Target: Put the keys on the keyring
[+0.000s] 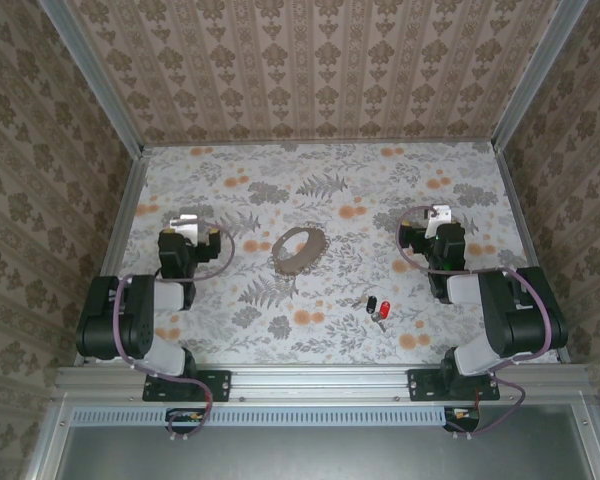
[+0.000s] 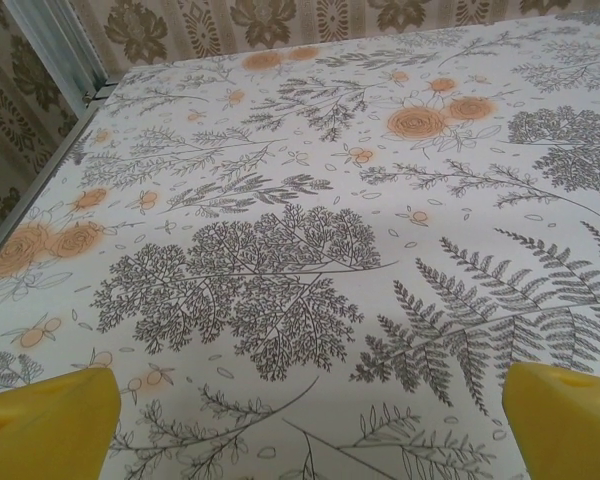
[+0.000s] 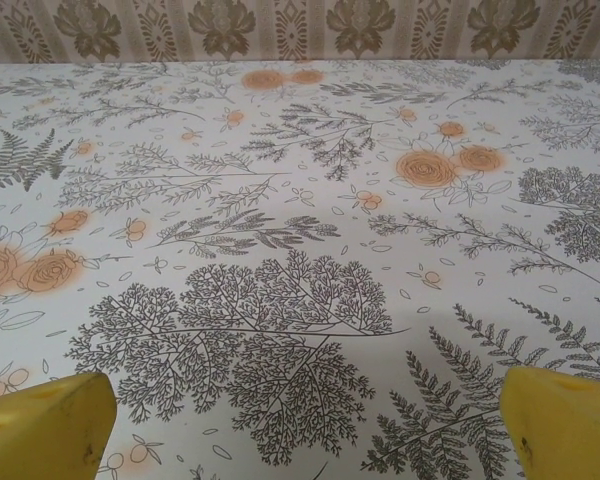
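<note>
Two small keys [image 1: 378, 308], one red-headed and one black-headed, lie close together on the floral tablecloth near the front, right of centre. The keyring [image 1: 300, 248], a wide, flat brownish band, rests on the cloth at the middle. My left gripper [image 1: 187, 226] hovers at the left, well left of the keyring, open with nothing between its yellow fingertips [image 2: 50, 425]. My right gripper [image 1: 432, 219] is at the right, beyond the keys, also open and empty, yellow fingertips [image 3: 565, 425] wide apart over bare cloth.
Patterned walls with metal frame posts [image 1: 90, 75] enclose the table [image 1: 330, 170] on three sides. A metal rail [image 1: 320, 380] runs along the near edge by the arm bases. Bare cloth lies ahead of both grippers.
</note>
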Robot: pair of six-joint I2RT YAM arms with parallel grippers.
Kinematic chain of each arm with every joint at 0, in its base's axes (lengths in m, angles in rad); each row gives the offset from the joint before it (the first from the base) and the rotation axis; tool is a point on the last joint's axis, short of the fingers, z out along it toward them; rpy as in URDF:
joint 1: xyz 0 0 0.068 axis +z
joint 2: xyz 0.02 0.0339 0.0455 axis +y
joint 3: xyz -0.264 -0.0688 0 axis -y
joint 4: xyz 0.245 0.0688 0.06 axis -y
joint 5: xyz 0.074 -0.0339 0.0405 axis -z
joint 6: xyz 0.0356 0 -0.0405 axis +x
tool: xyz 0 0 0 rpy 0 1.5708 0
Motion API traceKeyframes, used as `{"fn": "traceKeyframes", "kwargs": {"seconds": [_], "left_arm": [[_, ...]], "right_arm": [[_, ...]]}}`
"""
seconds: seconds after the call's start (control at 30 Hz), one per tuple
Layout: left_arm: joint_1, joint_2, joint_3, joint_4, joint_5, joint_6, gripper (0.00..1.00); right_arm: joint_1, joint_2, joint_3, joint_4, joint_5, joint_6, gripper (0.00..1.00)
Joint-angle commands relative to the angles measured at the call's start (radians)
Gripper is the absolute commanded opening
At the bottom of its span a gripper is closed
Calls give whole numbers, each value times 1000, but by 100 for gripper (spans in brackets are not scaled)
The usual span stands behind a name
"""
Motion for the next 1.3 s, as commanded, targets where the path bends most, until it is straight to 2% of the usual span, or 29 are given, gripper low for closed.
{"fn": "traceKeyframes", "kwargs": {"seconds": [0.0,0.13,0.23,0.27,0.3,0.37,0.43,0.5,0.6,0.7,0.8,0.9,1.1,1.27], "left_arm": [[10,-117,5,-59,12,-6,100],[23,-285,72,-353,4,-59,100],[28,-375,176,-613,41,-110,100],[29,-392,215,-697,43,-158,100],[30,-404,253,-773,49,-209,100],[33,-410,319,-918,30,-348,100],[44,-395,366,-1028,17,-508,100],[60,-360,380,-992,229,-536,100],[31,-297,400,-919,404,-591,99],[-44,-211,477,-955,434,-547,98],[-132,-100,572,-1017,457,-505,92],[-190,16,638,-1045,489,-507,85],[-256,164,699,-1023,543,-537,78],[-282,253,746,-1012,620,-549,70]], "right_arm": [[11,-86,9,-55,3,-17,100],[11,-251,197,-584,59,115,100],[11,-308,322,-888,121,333,100],[7,-320,354,-990,90,421,100],[-1,-325,375,-1025,-44,430,100],[-1,-333,367,-1000,-261,462,100],[3,-335,328,-915,-408,538,99],[16,-312,320,-876,-486,584,95],[59,-231,374,-906,-542,593,86],[143,-132,436,-928,-542,606,78],[234,-20,498,-958,-498,609,75],[309,80,570,-969,-477,630,68],[405,255,727,-1005,-447,661,59],[447,359,831,-1014,-452,683,53]]}}
